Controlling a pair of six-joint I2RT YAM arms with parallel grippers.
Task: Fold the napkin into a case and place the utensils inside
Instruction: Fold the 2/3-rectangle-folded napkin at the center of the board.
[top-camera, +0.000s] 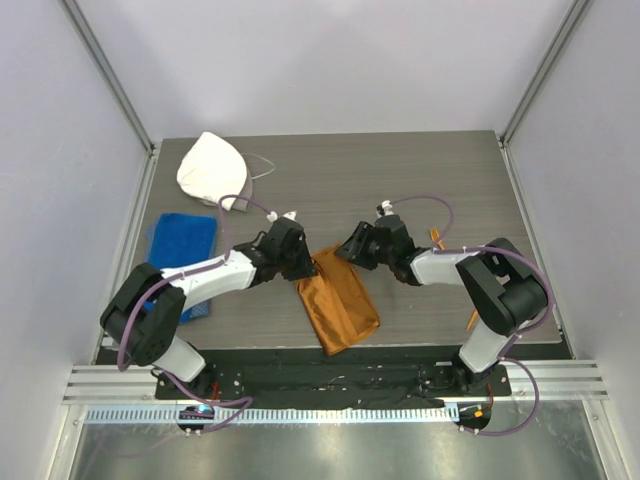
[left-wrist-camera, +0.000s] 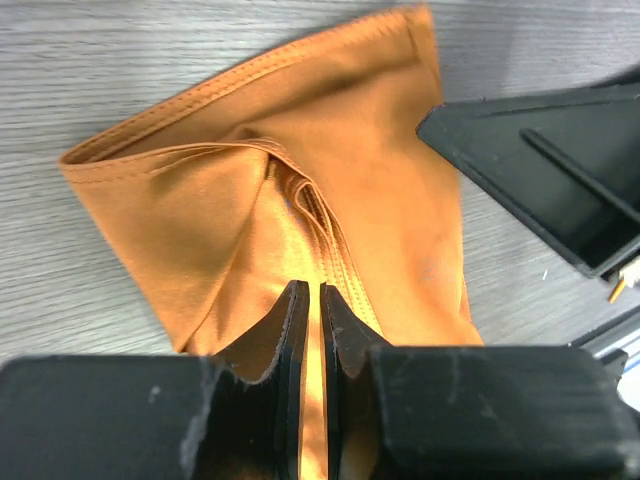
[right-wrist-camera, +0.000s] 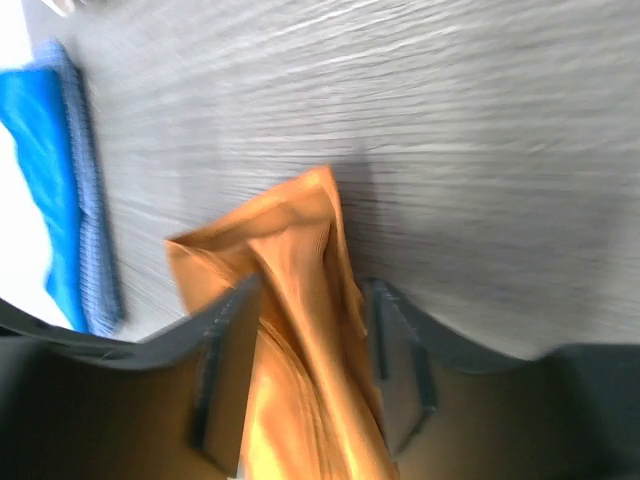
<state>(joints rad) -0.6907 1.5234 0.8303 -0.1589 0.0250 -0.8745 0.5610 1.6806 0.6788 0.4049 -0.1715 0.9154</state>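
The rust-orange napkin (top-camera: 340, 300) lies folded into a loose creased strip at the table's near middle, and it also shows in the left wrist view (left-wrist-camera: 250, 190). My left gripper (top-camera: 302, 262) (left-wrist-camera: 311, 300) is shut and empty just above the napkin's far left part. My right gripper (top-camera: 350, 247) (right-wrist-camera: 305, 295) is open at the napkin's far end, with a raised ridge of the napkin (right-wrist-camera: 300, 260) between its fingers; that view is blurred. A thin orange utensil (top-camera: 437, 238) lies by the right arm, partly hidden. I cannot tell which utensil it is.
A blue towel (top-camera: 185, 250) lies at the left under the left arm and also shows in the right wrist view (right-wrist-camera: 45, 150). A white rounded cloth cap (top-camera: 212, 168) sits at the back left. Grey walls close in the table on three sides.
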